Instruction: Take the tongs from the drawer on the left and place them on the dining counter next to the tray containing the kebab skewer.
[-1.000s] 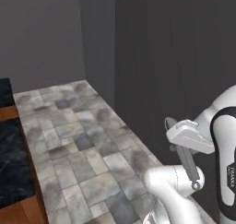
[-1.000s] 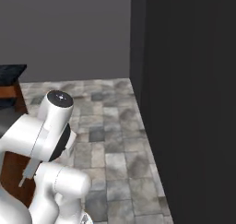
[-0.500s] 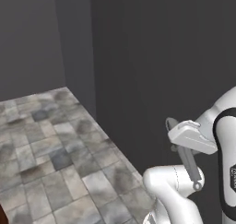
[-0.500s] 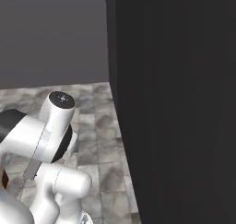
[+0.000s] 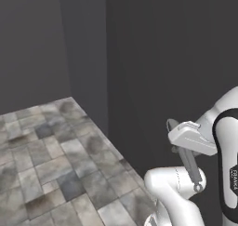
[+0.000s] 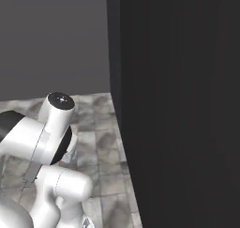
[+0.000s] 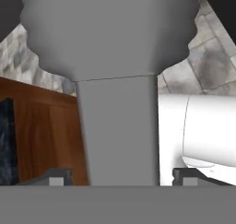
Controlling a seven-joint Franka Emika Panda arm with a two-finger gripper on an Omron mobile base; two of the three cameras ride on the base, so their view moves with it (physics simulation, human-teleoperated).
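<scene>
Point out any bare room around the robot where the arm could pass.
Bare stone-tile floor spreads left of the arm, bordered by the grey back wall and the dark tall panel. It is tight on the right, where that panel stands close beside the robot. The gripper is open and holds nothing.

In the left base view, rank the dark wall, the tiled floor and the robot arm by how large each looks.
1. Dark wall, largest.
2. Tiled floor.
3. Robot arm, smallest, though it sits nearest the camera and is cut off by the frame edge, so its apparent size says little.

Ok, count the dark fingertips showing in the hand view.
2: one fingertip at the lower left, the other at the lower right, set wide apart. None seems hidden.
</scene>
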